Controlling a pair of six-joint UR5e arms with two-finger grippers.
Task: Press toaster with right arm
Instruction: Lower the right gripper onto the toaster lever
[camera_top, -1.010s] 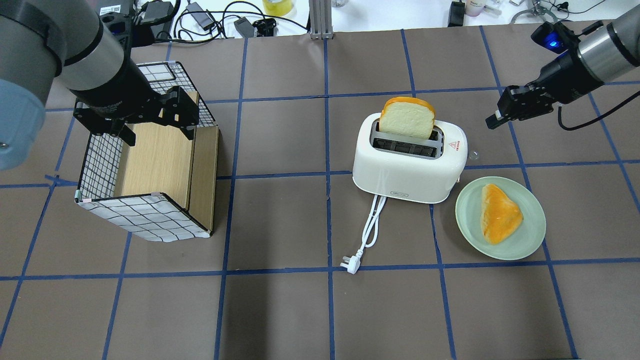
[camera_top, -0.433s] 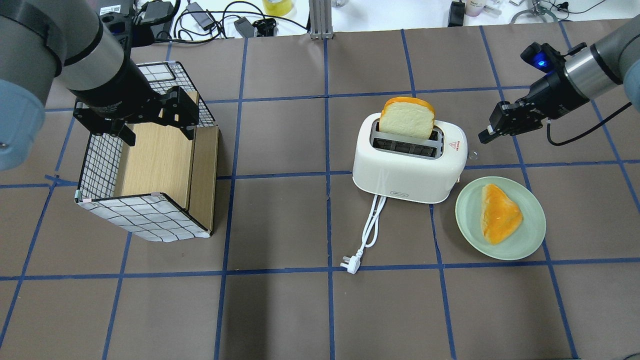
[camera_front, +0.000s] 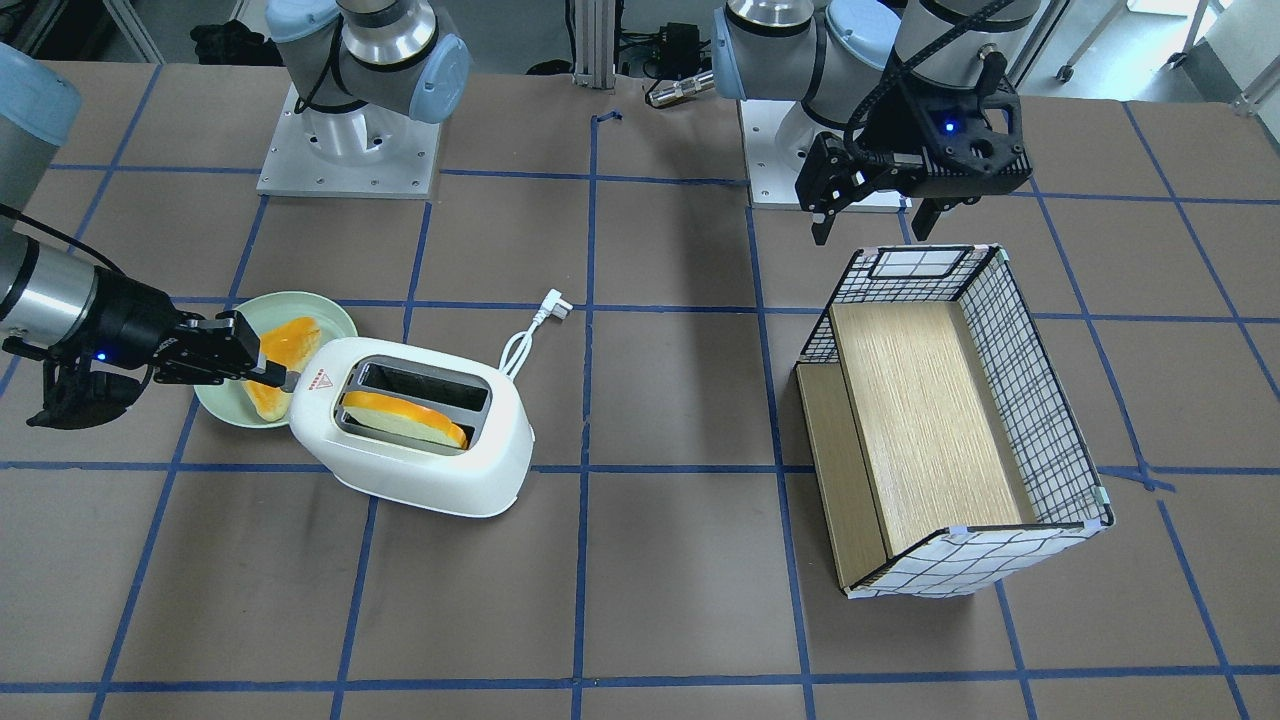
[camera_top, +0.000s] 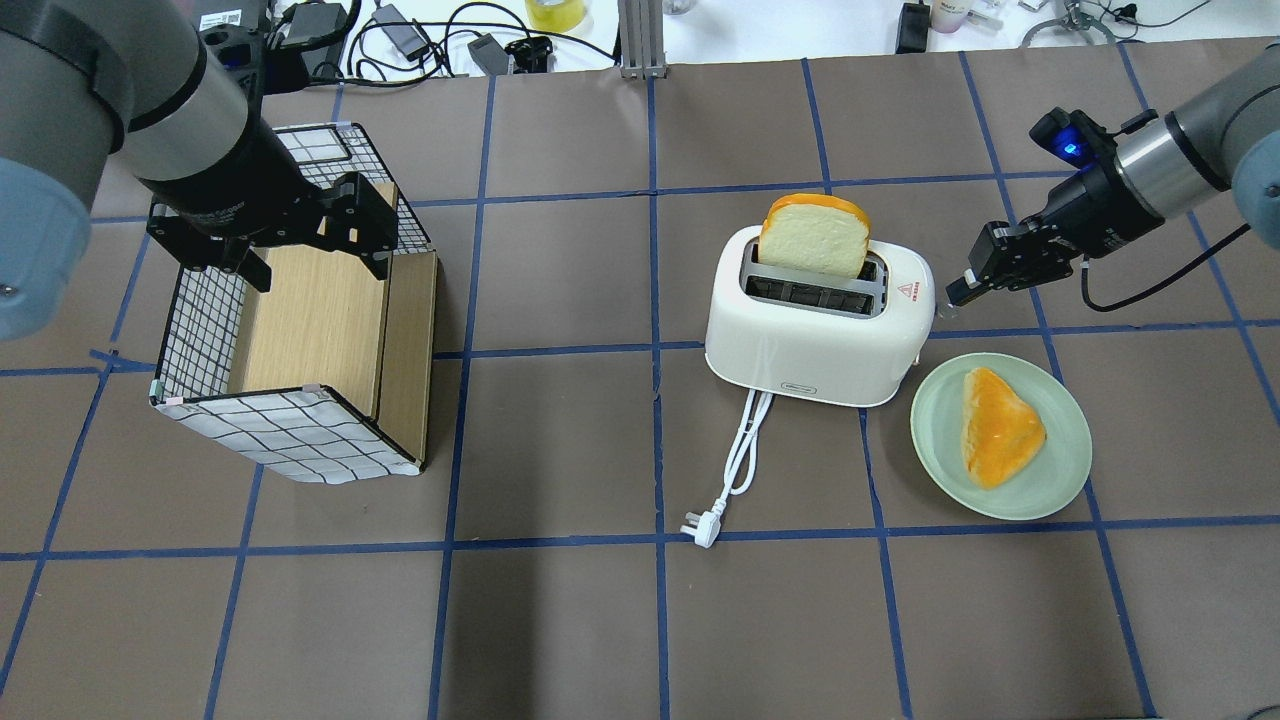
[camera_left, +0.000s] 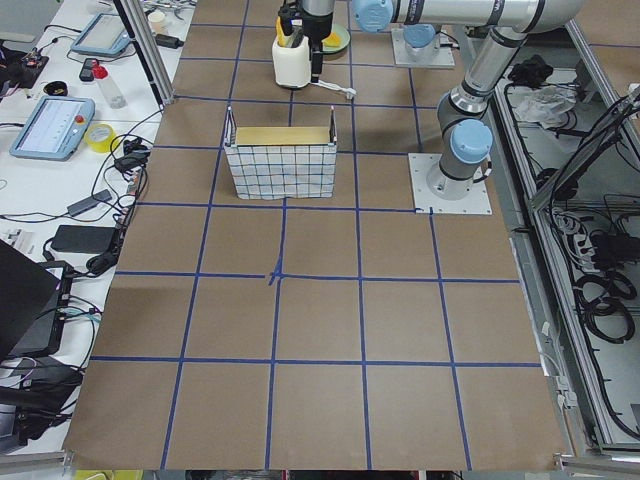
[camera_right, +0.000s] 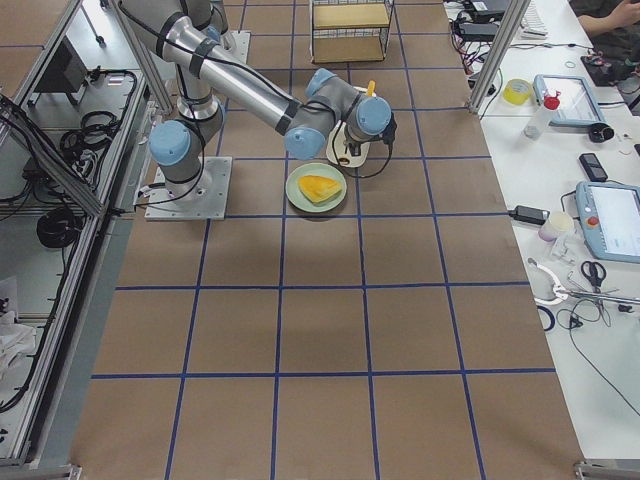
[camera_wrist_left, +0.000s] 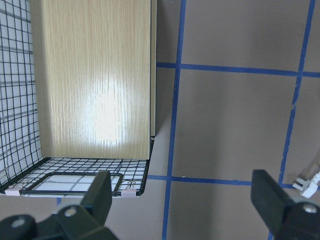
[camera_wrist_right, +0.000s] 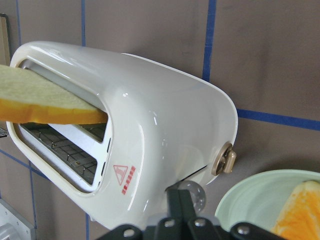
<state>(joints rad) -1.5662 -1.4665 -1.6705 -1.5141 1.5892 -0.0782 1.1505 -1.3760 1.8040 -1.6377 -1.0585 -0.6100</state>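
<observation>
Overhead exterior count: one table (camera_top: 560, 620), two arms, two grippers, one wire box, one toaster, one plate, two bread slices, one cord with one plug.
Left arm (camera_top: 150, 90): enters at 10 o'clock and hangs over the far rim of the wire box.
Right arm (camera_top: 1170, 160): enters at 2 o'clock and slopes down toward the toaster's end wall.
Wire box (camera_top: 300, 440): at 9 o'clock of the toaster, well apart; it holds two wooden boards (camera_top: 310, 320).
Toaster (camera_top: 815, 335): right of the table's middle, two slots; the far slot holds the upright slice (camera_top: 812, 238).
Plate (camera_top: 935, 440): at 4 o'clock of the toaster, just beside it; it holds the flat slice (camera_top: 1000, 425).
Cord (camera_top: 742, 455): leaves the toaster at 6 o'clock and ends in the plug (camera_top: 700, 528).
Left gripper (camera_top: 318, 265): jaws spread wide with nothing between them, clearest in the left wrist view.
Right gripper (camera_top: 952, 295): fingers pressed together, gripping nothing, at 3 o'clock of the toaster.
Right wrist view only: the end wall carries one beige knob (camera_wrist_right: 223, 159) and one grey round button (camera_wrist_right: 194, 194); the fingertips sit right at the button, but contact cannot be told.
Front-facing view only: both arm bases show at 12 o'clock.
</observation>
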